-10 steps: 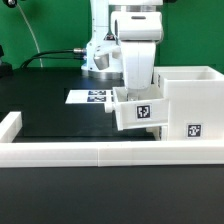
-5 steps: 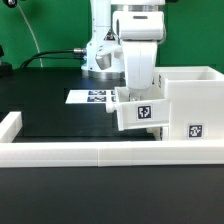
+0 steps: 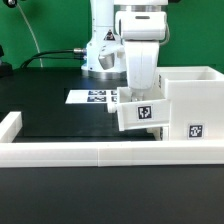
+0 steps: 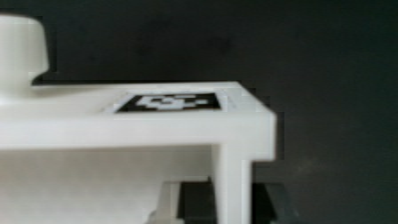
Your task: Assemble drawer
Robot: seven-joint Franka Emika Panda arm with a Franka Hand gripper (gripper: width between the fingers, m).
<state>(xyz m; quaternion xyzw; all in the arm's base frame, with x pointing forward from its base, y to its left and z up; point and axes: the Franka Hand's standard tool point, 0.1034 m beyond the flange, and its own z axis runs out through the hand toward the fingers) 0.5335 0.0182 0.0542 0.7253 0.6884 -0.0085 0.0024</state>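
The large white housing [image 3: 190,95] stands at the exterior view's right, with a square tag [image 3: 192,129] on its front. My gripper [image 3: 140,92] comes down from above and is shut on a wall of a small white tray [image 3: 140,115], which carries a tag and sits right against the housing's left side. In the wrist view the tray [image 4: 107,120] shows its tag [image 4: 173,101], and its thin wall sits between my dark fingers [image 4: 192,205]. A rounded white knob [image 4: 18,45] shows beyond the tray. I see a second, closed tray below the first.
A long low white border wall [image 3: 90,152] runs along the front, with a raised end at the exterior view's left [image 3: 10,125]. The marker board [image 3: 92,97] lies flat behind the tray. The arm's base [image 3: 100,50] stands at the back on the black table.
The arm and the tray have shifted slightly toward the exterior view's right, closer to the housing.
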